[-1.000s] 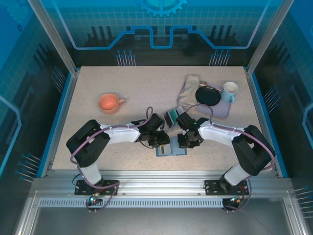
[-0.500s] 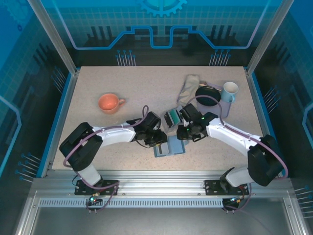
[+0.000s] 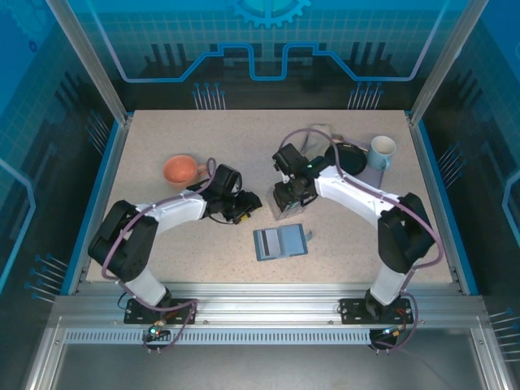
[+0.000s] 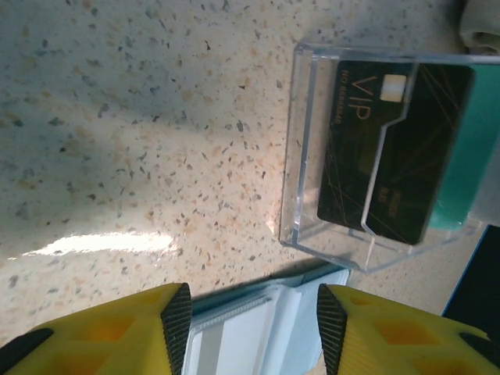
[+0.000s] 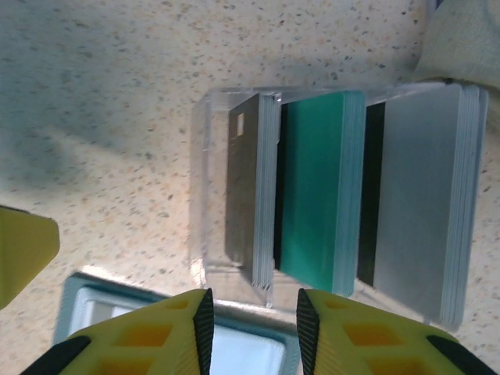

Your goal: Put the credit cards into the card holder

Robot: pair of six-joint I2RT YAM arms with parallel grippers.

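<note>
Credit cards (image 5: 312,195) upright in a clear rack (image 4: 306,195), card holder (image 3: 281,242) flat at its 6 o'clock.
Standing on edge leaves them pinchable; the right gripper (image 5: 251,306) hovers over them, the left gripper (image 4: 248,303) sits at the rack's 9 o'clock, both with jaws parted, empty.

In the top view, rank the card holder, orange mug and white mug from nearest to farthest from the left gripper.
1. The card holder, toward the near edge, just right of the left gripper.
2. The orange mug, to its left and farther back.
3. The white mug, far right, at the back.
</note>
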